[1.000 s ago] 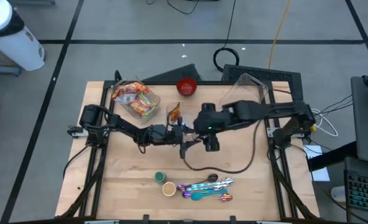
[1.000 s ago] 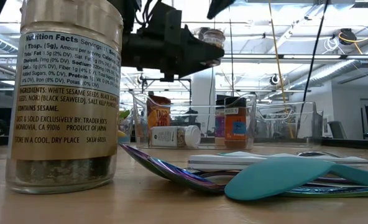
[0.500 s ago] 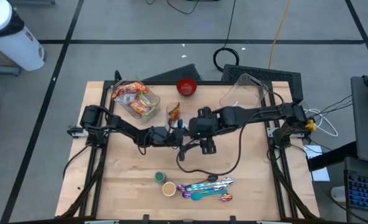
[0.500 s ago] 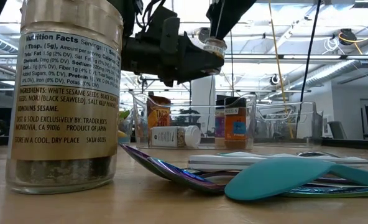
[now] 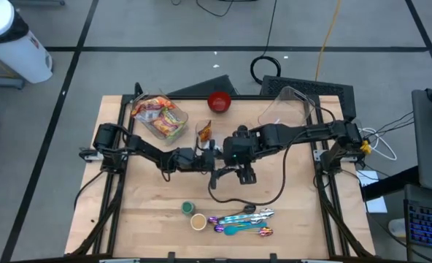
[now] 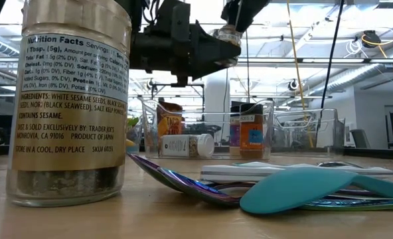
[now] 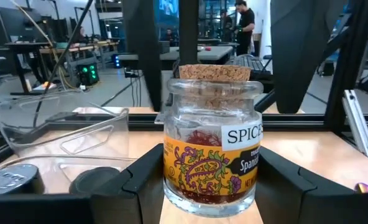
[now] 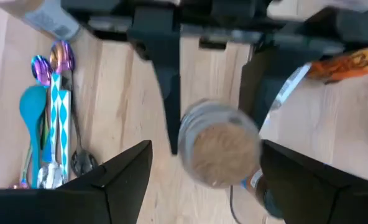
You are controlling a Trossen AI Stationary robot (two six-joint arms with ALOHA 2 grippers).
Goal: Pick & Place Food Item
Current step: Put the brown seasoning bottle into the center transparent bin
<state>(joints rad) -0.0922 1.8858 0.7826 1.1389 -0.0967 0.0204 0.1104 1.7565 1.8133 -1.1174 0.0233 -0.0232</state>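
Above mid-table, the left gripper (image 7: 212, 186) clamps the lifted spice jar (image 7: 212, 146) beneath the right gripper's (image 8: 206, 180) spread jaws, placement undone.

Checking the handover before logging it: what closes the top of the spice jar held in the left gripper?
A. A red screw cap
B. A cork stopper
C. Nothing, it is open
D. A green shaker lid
B: in the left wrist view the spice jar between the left gripper fingers carries a cork stopper.
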